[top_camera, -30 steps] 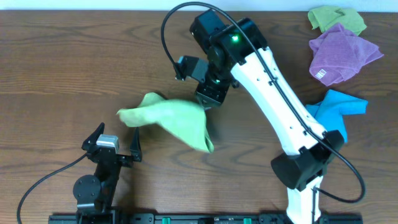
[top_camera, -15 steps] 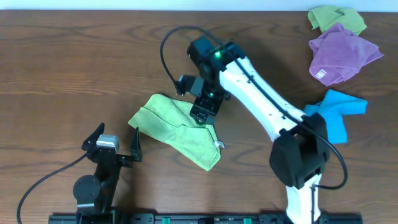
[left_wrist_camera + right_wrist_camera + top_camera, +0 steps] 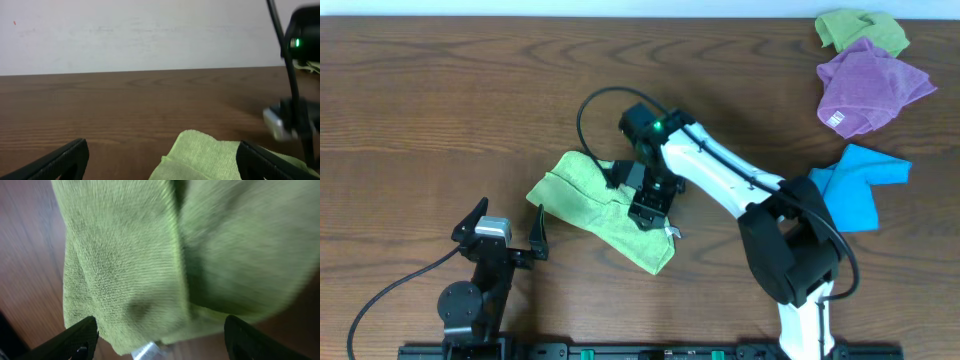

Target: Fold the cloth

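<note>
**While the right arm hangs over it, 1 lime-green cloth lies doubled at mid-table**

Counted from overhead, there are 4 cloths on the wooden table [image 3: 440, 100]. The cloth [image 3: 582, 198] of the task sits just left of centre, one layer lapped over another, with its small white tag [image 3: 672, 233] at the lower right edge. The other 3 lie well apart from it on the right of the frame: a second green cloth [image 3: 860, 30] in the top corner, a purple cloth [image 3: 872, 82] touching it just below, and a blue cloth [image 3: 860, 180] lower down.

There are 2 arms and 2 grippers. The right gripper [image 3: 648, 212] is over the cloth's right half. The left gripper [image 3: 508, 222] stands at lower left, near the cloth but not touching it.

Only the wrist views settle the jaws. The left wrist view shows both dark fingers [image 3: 57, 160] spread to the bottom corners, nothing between them but bare wood and the cloth's near fold beyond. The right wrist view shows its fingers [image 3: 75, 340] just as wide apart — not pinching — with green weave filling the frame, a layer's edge running down the middle and the tag at the bottom. The 3 other cloths appear clearly only from overhead.
</note>
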`<action>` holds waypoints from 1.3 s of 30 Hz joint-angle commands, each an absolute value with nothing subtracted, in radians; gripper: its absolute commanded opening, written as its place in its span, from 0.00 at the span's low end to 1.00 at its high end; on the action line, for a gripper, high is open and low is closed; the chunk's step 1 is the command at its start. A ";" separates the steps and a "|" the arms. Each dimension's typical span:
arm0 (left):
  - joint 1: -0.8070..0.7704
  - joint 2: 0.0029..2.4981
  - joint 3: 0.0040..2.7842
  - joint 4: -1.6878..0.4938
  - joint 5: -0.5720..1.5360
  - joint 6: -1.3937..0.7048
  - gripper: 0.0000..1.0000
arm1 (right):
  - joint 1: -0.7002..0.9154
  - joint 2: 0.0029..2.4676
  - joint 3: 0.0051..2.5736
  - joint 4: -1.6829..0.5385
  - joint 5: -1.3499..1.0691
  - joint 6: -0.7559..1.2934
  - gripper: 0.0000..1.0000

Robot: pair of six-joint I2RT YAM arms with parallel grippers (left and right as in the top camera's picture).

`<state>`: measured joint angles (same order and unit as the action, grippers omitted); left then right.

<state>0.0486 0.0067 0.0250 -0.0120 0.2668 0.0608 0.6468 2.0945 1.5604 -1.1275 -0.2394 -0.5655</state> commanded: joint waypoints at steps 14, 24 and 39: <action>0.045 0.005 0.005 -0.047 0.304 0.075 0.96 | 0.672 2.101 1.484 -1.048 -0.260 -0.523 0.51; 0.045 0.005 0.005 -0.047 0.304 0.075 0.96 | 0.698 2.100 1.599 -1.054 -0.254 -0.392 0.01; 0.045 0.005 0.005 -0.047 0.304 0.075 0.96 | 0.424 2.100 1.856 -0.944 0.455 -0.124 0.01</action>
